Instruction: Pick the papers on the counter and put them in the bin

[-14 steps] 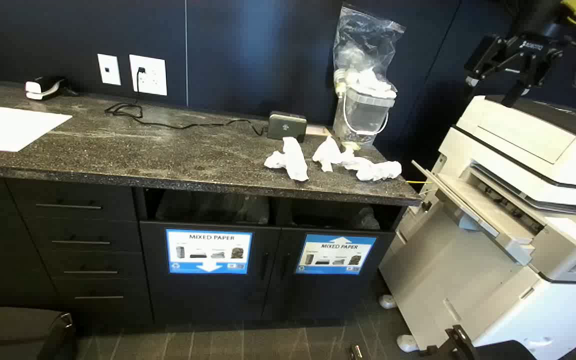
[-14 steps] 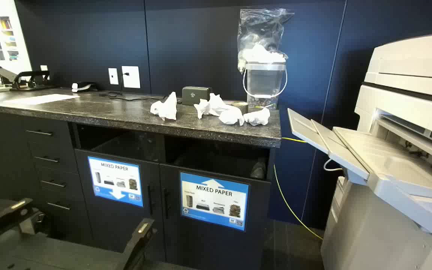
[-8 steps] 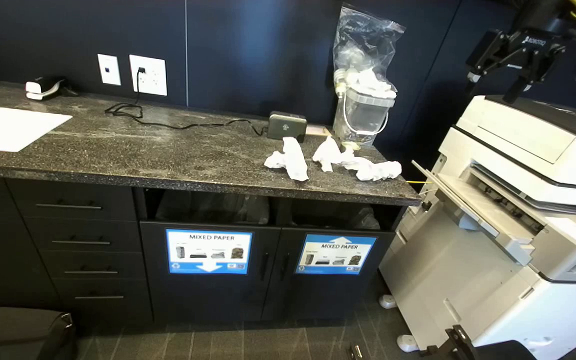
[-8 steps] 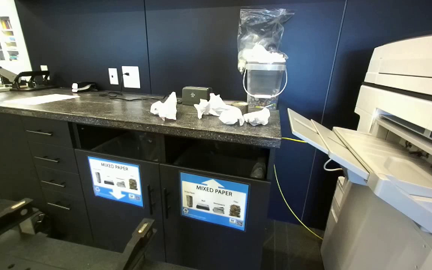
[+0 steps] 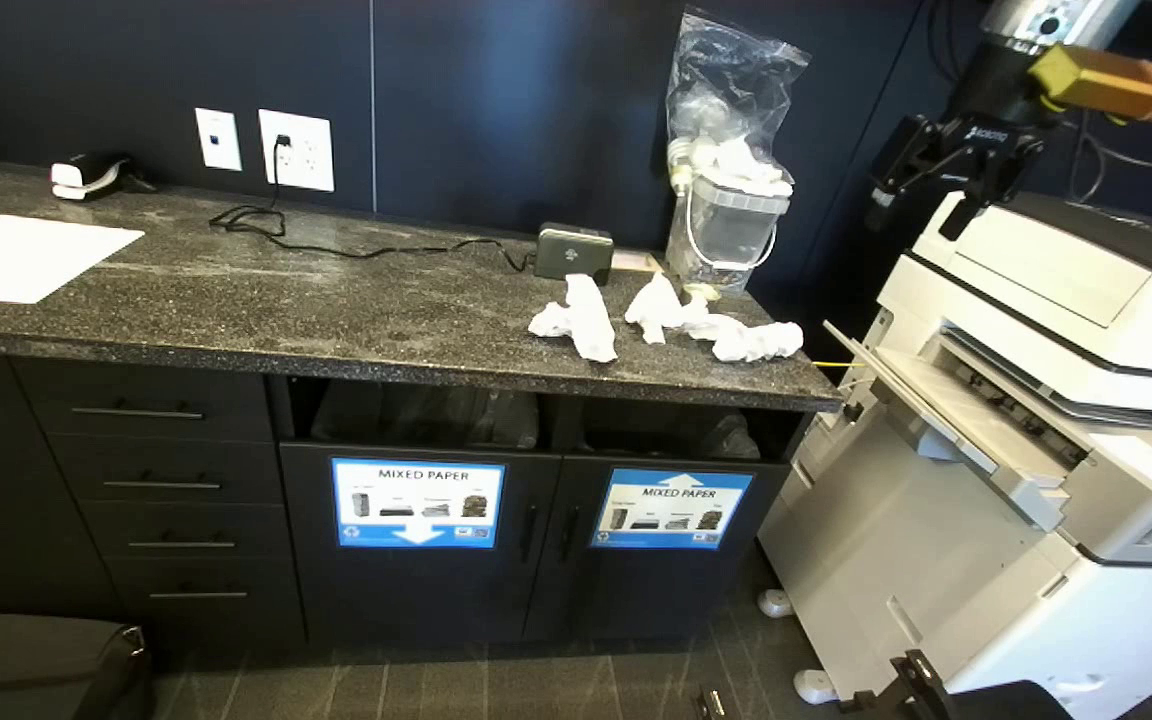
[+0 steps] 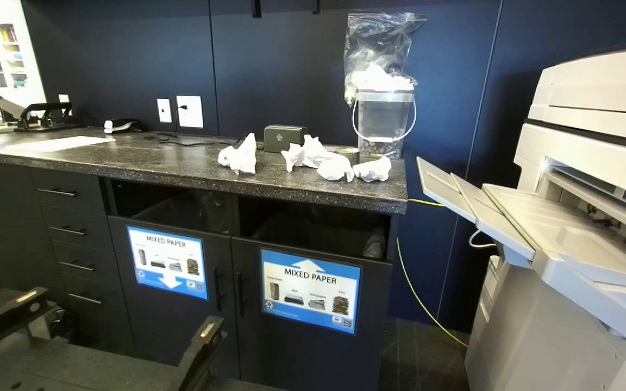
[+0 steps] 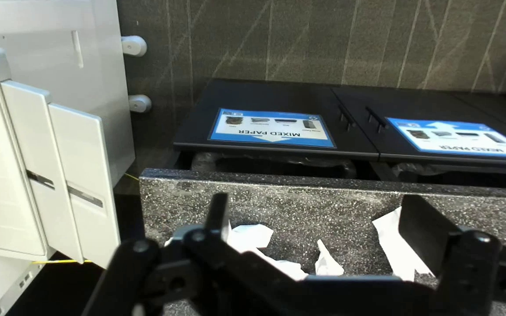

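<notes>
Robot arm [image 5: 996, 82] and claw [image 5: 918, 212] seen at upper right in an exterior view; also in an exterior view, just two dark fingertips [image 6: 256, 7] at top edge. Wrist view: claw partly hides crumpled white paper wads [image 7: 253, 236], which lie on speckled stone worktop [image 7: 314, 206]. Claw raised well above it, pointing down, jaws wide apart, grasping nothing

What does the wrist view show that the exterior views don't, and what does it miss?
Only the wrist view: dark strips across the tray flaps of the office copier.
Only the exterior views: the flat white sheet and a small black-and-white device on the counter, and the wall power outlet.
Shared: the crumpled paper wads on the counter, the MIXED PAPER signs, the copier and the open gripper, just its fingertips in an exterior view.
</notes>
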You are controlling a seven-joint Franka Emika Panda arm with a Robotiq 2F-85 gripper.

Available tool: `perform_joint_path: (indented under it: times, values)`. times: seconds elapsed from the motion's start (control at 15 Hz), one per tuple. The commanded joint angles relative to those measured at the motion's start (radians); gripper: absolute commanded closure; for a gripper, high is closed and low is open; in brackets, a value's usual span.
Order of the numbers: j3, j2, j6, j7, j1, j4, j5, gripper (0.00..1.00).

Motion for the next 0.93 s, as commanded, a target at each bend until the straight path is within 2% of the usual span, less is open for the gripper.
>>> perform_joint_path:
  times: [0.0, 0.2, 0.4, 0.6, 0.87]
  values:
    - [0.022, 0.101, 0.158, -0.038, 0.027, -0.004, 0.002, 0.0]
    - [0.038, 0.219, 0.339, -0.08, 0.041, 0.019, -0.01, 0.0]
    - [0.039, 0.356, 0.428, -0.189, 0.048, 0.092, 0.01, 0.0]
    - [0.049, 0.487, 0.465, -0.342, 0.031, 0.176, 0.023, 0.0]
    - [0.072, 0.662, 0.442, -0.48, -0.019, 0.338, 0.001, 0.0]
